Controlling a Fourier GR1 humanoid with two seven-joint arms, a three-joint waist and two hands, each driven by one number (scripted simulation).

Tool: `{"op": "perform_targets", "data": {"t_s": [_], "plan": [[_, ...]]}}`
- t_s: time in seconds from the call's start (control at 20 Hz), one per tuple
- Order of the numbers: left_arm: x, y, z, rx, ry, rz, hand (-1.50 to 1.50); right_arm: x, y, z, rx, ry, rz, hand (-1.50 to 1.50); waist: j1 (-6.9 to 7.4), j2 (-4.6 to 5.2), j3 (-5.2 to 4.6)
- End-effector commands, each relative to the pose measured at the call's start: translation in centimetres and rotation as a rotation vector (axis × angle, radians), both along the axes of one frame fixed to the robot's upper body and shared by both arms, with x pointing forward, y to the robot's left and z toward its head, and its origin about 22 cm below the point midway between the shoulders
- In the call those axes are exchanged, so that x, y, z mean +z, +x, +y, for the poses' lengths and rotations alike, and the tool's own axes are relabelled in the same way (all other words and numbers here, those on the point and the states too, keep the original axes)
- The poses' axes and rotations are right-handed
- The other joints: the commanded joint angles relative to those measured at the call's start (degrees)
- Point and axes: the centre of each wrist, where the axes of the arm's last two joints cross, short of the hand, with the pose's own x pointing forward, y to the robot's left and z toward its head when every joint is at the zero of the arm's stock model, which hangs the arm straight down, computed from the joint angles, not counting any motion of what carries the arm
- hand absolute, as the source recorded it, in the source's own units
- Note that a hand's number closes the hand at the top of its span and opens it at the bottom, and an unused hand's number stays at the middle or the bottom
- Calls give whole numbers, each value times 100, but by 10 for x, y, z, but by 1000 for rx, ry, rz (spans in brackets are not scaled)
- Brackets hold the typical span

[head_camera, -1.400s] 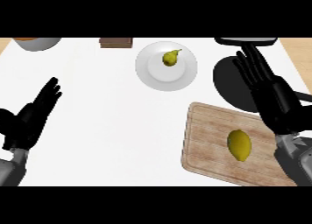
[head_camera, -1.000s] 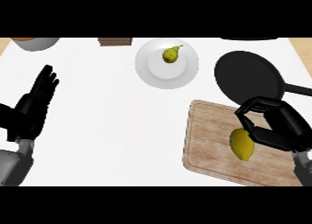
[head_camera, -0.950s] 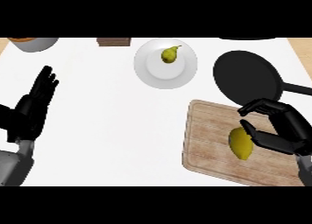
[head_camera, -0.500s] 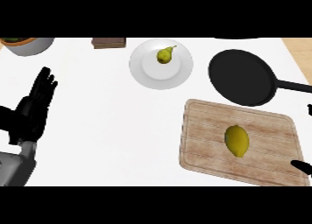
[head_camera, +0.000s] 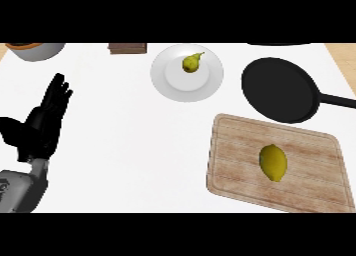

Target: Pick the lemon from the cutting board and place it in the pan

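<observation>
A yellow lemon (head_camera: 274, 161) lies on the wooden cutting board (head_camera: 236, 165) at the lower right, with nothing touching it. Just beyond the board sits the black pan (head_camera: 279, 89), its handle running off to the right edge. The pan holds nothing. My left hand (head_camera: 39, 124) rests open at the left side, fingers up, far from the board. My right hand does not show in the head view.
A white plate (head_camera: 187, 75) with a yellow-green pear (head_camera: 191, 62) on it stands behind the board, left of the pan. A grey bowl (head_camera: 38, 50) is at the back left and a dark brown block (head_camera: 128, 48) at the back middle.
My right hand was curled over the lemon on the board, then drew back off the right edge and is gone from view. The lemon stays on the board. The view shifted slightly.
</observation>
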Motion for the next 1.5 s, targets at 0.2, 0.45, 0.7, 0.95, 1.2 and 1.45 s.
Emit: {"op": "perform_targets", "data": {"t_s": [0.2, 0.45, 0.7, 0.95, 1.2, 1.45], "plan": [[-5, -7, -7, -47, -4, -6, 0, 57, 15, 43, -41, -117, -11, -150, 213, 38, 10], [4, 1, -19, -42, 4, -11, 0, 67, 18, 69, 29, -75, 44, -150, 224, 38, 12], [14, 6, -14, -26, -8, -15, 0, 46, 13, 90, 116, -34, 110, -150, 177, 28, 13], [-20, 8, 16, -18, 8, 7, 0, 25, 7, 111, 78, -111, 150, -150, 139, 36, 10], [-2, 9, 19, -30, -6, 15, 0, 16, 3, 134, 9, -118, 192, -150, 171, 33, 11], [-20, 2, -11, -27, -18, 1, 0, 11, 26, 131, -64, -179, 223, -150, 188, 38, 11]]}}
